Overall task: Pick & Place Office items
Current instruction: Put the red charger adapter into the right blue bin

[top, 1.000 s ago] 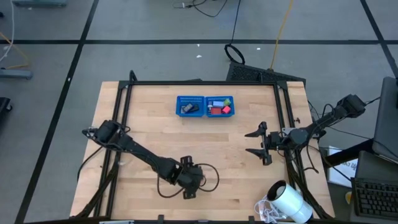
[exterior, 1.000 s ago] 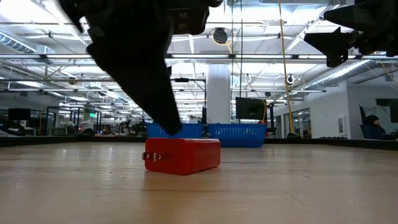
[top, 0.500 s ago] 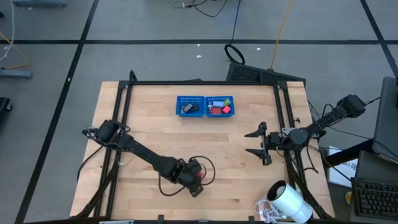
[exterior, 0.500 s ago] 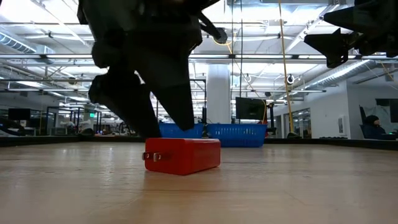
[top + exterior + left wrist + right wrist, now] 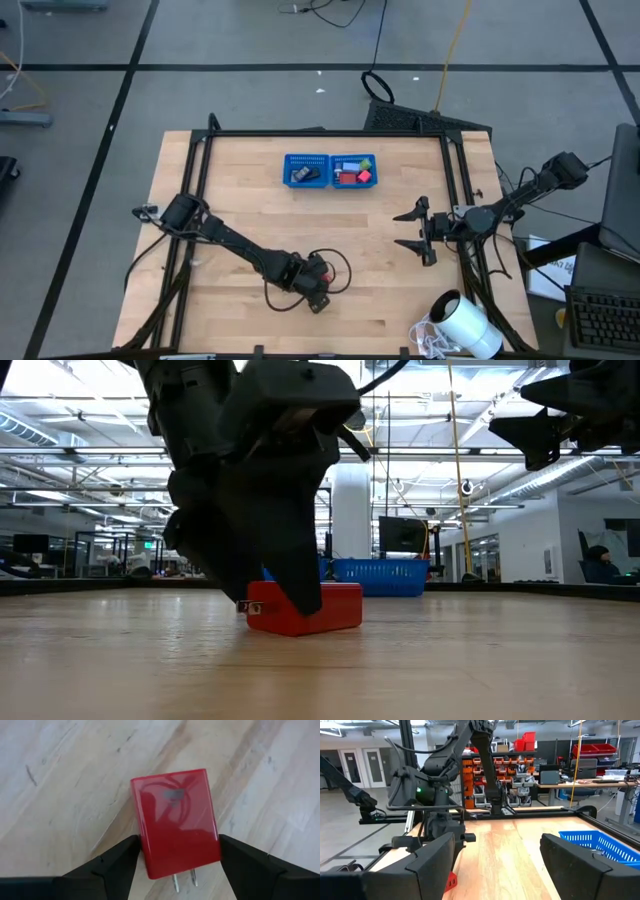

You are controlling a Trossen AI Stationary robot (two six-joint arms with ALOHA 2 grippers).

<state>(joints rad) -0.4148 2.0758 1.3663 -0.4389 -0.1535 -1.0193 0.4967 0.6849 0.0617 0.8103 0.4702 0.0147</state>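
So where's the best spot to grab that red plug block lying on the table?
Across its two long flat sides, coming straight down from above. The red plug block lies flat with its metal prongs poking out one end, so avoid that end. The left gripper already straddles those sides.

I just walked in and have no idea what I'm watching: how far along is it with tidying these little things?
Mostly done, it seems: several small pieces already lie in the blue mesh tray. In hand: the left gripper has its fingers on either side of a red plug block that sits on the table. Left: lifting it and carrying it to the tray. The right gripper waits open, off the table.
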